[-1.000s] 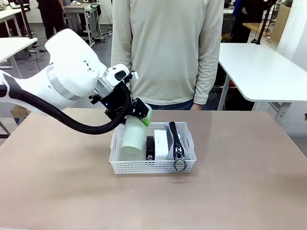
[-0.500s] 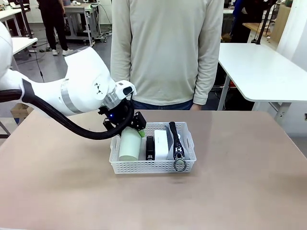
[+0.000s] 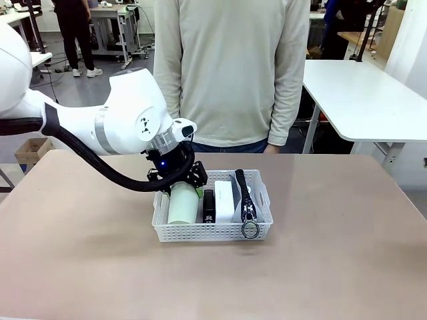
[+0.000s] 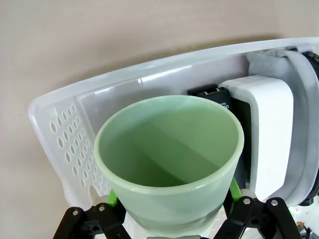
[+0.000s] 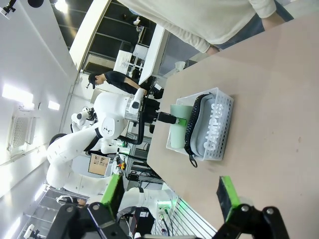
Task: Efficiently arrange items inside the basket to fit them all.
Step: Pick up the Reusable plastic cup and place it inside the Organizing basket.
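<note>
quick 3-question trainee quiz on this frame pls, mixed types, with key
1. True or false: the left gripper is shut on the cup.
2. Which item lies at the basket's right end? A) stapler B) pouch C) box
3. Fill in: the right gripper is ____, away from the basket.

Key
1. True. The cup lies on its side at the basket's left end.
2. B. The pouch is at the right end, with the box and stapler between it and the cup.
3. open
</note>
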Robot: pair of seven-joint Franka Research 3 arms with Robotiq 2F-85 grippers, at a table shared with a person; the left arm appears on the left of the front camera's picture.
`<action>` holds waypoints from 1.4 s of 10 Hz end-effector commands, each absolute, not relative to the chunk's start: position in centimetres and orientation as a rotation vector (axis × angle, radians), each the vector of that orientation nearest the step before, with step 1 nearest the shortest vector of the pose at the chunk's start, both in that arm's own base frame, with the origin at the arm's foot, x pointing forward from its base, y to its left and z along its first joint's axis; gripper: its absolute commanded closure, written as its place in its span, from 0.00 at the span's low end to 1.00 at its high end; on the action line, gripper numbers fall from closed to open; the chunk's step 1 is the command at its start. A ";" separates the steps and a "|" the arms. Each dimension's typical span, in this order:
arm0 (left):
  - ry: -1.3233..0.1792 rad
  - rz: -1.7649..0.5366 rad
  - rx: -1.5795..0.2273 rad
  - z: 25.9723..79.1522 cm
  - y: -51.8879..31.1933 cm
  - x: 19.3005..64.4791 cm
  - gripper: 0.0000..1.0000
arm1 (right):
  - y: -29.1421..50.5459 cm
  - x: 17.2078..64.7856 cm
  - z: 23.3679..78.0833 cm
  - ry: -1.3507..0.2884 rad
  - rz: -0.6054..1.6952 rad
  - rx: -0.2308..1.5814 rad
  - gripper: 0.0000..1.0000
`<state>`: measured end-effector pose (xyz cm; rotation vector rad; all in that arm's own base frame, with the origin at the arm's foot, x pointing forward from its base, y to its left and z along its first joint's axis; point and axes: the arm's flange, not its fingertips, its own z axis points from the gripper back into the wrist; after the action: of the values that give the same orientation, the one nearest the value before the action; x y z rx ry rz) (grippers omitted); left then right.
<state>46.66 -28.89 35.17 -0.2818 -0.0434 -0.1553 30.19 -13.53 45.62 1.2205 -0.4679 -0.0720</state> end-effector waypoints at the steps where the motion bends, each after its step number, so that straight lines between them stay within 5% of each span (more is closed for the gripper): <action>1: -0.024 -0.134 -0.233 35.4 -30.1 47.7 0.12 | -13.5 30.3 45.8 -0.483 -0.069 1.233 0.00; 7: 0.015 -0.135 -0.205 35.1 -30.7 47.8 0.12 | -13.5 30.3 45.8 -0.483 -0.069 1.233 0.00; 9: 0.040 -0.128 -0.196 35.2 -30.5 47.8 0.00 | -13.5 30.3 45.8 -0.483 -0.069 1.233 0.00; 14: 0.000 -0.124 -0.215 36.5 -29.7 47.3 0.00 | -13.5 30.3 45.8 -0.483 -0.069 1.233 0.00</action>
<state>47.69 -29.88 35.85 -0.2371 0.0071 -0.1460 30.19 -13.52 45.62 1.2206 -0.4678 -0.0719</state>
